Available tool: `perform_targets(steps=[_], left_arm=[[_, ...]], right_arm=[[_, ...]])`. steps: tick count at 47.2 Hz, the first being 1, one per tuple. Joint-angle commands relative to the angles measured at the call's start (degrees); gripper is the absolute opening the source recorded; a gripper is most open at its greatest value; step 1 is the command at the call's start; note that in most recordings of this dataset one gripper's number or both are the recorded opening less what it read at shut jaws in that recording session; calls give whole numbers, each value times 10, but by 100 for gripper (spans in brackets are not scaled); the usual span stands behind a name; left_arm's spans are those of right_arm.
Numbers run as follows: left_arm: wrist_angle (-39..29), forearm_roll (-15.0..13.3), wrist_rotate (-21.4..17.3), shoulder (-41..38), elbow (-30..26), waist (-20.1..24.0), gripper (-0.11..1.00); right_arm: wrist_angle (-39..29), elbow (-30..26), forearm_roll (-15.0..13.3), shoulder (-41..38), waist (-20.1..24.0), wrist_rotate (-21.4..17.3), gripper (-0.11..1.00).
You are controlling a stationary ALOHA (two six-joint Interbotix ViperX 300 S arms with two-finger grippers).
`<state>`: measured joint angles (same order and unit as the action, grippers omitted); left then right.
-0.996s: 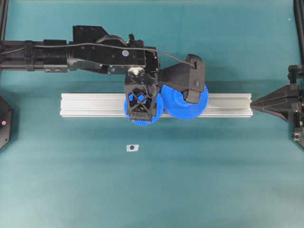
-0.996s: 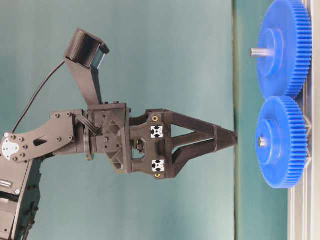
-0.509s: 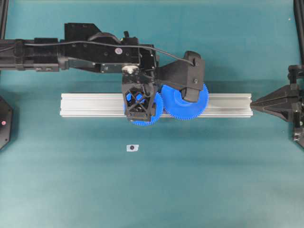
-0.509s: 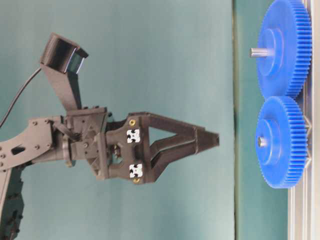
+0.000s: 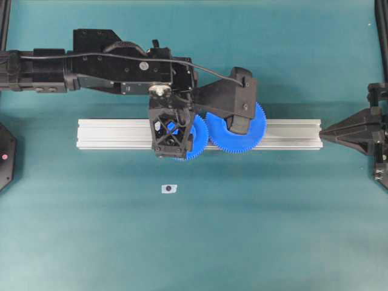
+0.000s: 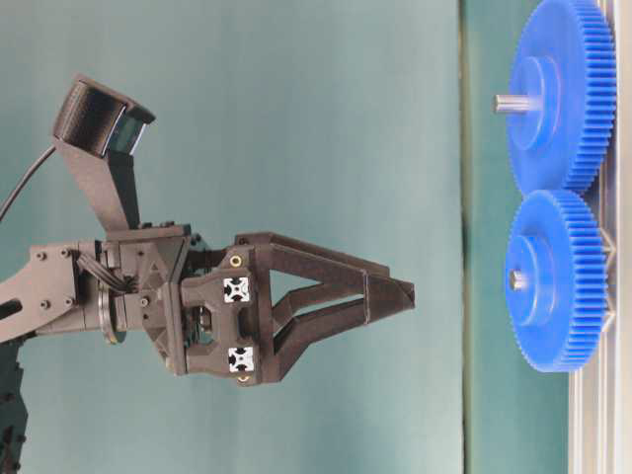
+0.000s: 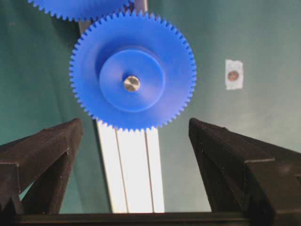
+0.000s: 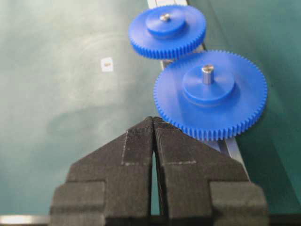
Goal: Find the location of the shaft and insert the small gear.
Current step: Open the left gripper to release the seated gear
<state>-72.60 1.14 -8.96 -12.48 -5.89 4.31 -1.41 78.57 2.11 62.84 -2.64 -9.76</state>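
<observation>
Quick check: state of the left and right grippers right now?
Left gripper: open, holding nothing, above the small gear.
Right gripper: closed, empty.

a large blue gear (image 5: 237, 130) sits on a silver aluminium rail (image 5: 115, 133) across the teal tabletop (image 5: 242, 230).

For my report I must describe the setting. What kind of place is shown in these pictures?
Probably a robotics lab test bench, not a home or a factory line. A plain teal mat covers the table, a bare aluminium rail carries two blue gears, and two black robot arms face each other across it.
</observation>
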Motion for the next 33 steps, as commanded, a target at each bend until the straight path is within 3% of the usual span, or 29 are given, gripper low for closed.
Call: perform_targets(steps=[1,33], left_arm=[[0,2,4,28,-15,-3,90],[-2,2,11,43,-15,-6,90]], right_arm=[[5,-5,0,-4,-1,-7,-1],[5,-7,-1,-4,-1,-7,-1]])
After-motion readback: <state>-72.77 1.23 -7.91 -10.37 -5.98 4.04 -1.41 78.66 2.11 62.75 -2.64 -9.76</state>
